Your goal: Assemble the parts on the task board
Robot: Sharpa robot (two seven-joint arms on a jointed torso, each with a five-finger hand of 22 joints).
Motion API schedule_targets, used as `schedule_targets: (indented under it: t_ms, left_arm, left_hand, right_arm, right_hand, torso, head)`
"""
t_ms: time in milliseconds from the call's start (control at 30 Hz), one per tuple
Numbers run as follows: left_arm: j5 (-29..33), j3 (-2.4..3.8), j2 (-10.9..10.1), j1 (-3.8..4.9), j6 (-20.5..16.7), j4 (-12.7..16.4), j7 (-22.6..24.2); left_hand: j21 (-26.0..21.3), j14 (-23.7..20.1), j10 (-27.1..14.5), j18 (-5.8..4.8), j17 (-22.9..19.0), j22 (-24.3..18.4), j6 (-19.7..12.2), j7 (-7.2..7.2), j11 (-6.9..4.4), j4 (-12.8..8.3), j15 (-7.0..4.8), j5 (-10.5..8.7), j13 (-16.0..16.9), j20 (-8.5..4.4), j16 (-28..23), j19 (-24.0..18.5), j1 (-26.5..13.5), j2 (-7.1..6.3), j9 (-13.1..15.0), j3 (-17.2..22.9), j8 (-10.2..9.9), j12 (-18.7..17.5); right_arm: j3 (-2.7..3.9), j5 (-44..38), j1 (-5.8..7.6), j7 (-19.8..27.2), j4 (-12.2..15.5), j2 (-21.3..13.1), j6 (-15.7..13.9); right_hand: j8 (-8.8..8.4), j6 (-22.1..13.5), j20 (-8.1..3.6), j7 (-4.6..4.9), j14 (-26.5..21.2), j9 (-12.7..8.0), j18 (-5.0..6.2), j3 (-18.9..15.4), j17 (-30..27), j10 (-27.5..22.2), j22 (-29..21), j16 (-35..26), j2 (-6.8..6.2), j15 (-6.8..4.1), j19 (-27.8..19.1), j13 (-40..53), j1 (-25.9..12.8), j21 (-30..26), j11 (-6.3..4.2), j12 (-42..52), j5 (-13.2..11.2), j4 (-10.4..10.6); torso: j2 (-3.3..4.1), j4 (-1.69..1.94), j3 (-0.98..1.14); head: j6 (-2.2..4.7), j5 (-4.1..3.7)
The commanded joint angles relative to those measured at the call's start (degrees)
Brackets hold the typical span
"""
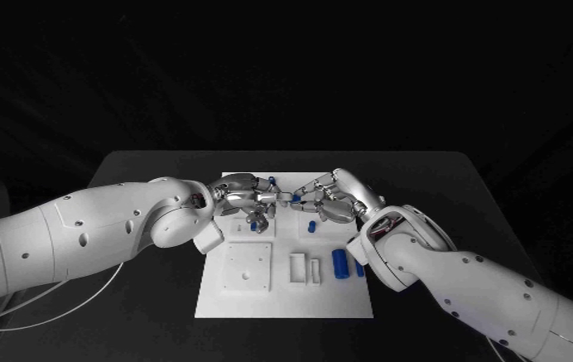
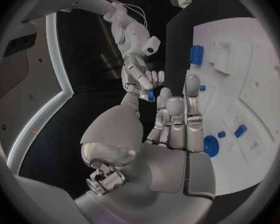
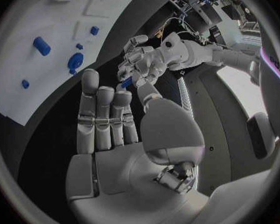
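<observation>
Above the far half of the white task board (image 1: 251, 300) my two hands meet fingertip to fingertip. A small blue part (image 1: 295, 198) is pinched between them. My left hand (image 1: 245, 196) holds one end and my right hand (image 1: 337, 198) the other. The left wrist view has the right hand (image 2: 142, 77) reaching down to the blue part (image 2: 150, 95) just past my left fingers (image 2: 175, 115). From the right wrist, the left hand (image 3: 146, 59) closes on the blue part (image 3: 126, 83) above my right fingers (image 3: 104, 117). More blue parts lie on the board, among them a cylinder (image 1: 339, 261).
A raised white square (image 1: 251, 267) and slotted white blocks (image 1: 305, 269) sit on the board's near half. Small blue pieces (image 1: 311, 226) stand under the hands, and a blue round piece (image 2: 210, 145) lies on the board (image 2: 252, 59). Black table (image 1: 143, 180) surrounds it.
</observation>
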Motion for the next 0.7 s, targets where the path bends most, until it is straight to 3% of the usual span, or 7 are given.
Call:
schedule_targets:
  t_ms: [33, 533, 700]
  left_arm:
    - [1.62, 0.02, 0.26, -0.01, 0.89, 0.02, 0.23]
    - [1.7, 0.02, 0.76, -0.01, 2.09, -0.02, 0.23]
    - [1.93, 0.02, 0.85, -0.01, 2.08, -0.13, 0.66]
  left_hand:
    - [0.19, -0.06, -0.2, 0.58, -0.09, 1.04, -0.23, -0.01, 0.05, 0.37, 0.42, 0.45, -0.18, 0.32, 0.27, -0.07, 0.16, 0.92, -0.38, 0.32, 0.04, 0.28]
    - [0.23, -0.17, 0.36, 0.56, -0.15, 1.07, 0.5, -0.07, -0.04, -0.35, 0.41, 0.26, -0.56, 0.33, 0.38, -0.16, 0.96, 2.0, -1.19, 1.4, -0.53, -0.22]
    - [0.22, -0.2, 0.52, 0.48, -0.17, 1.06, 0.77, -0.3, -0.21, -0.72, 0.28, 0.57, -0.57, 0.24, 0.38, -0.23, 1.49, 3.32, -1.3, 2.25, -0.61, -0.27]
  right_arm:
    - [0.0, 0.23, -0.1, 0.3, 0.16, 0.16, 0.4]
    - [0.0, 0.23, -0.17, 0.04, -0.3, 0.62, 1.05]
    - [0.0, 0.23, -0.17, -0.07, -0.41, 0.65, 1.39]
  right_hand:
    - [0.21, 1.12, 0.09, -0.94, 0.28, 0.06, -0.88, 0.21, 0.03, -0.08, -0.09, -0.25, 0.39, -0.21, 0.36, 0.04, -0.01, -0.34, -0.37, -0.32, 0.25, 0.32]
    - [0.19, 1.05, 0.1, -0.93, 0.28, 0.05, -0.89, 0.16, 0.03, -0.11, -0.12, -0.27, 0.42, -0.2, 0.38, 0.02, -0.1, -0.39, -0.37, -0.42, 0.22, 0.41]
    - [0.19, 1.05, 0.1, -0.93, 0.28, 0.05, -0.89, 0.16, 0.03, -0.11, -0.12, -0.27, 0.42, -0.2, 0.38, 0.02, -0.1, -0.39, -0.37, -0.42, 0.22, 0.41]
  torso:
    - [0.01, 0.02, -0.02]
    - [0.01, 0.02, -0.03]
    - [0.02, 0.03, -0.06]
  head:
    - [-0.06, 0.01]
    - [-0.03, 0.0]
    - [-0.06, 0.0]
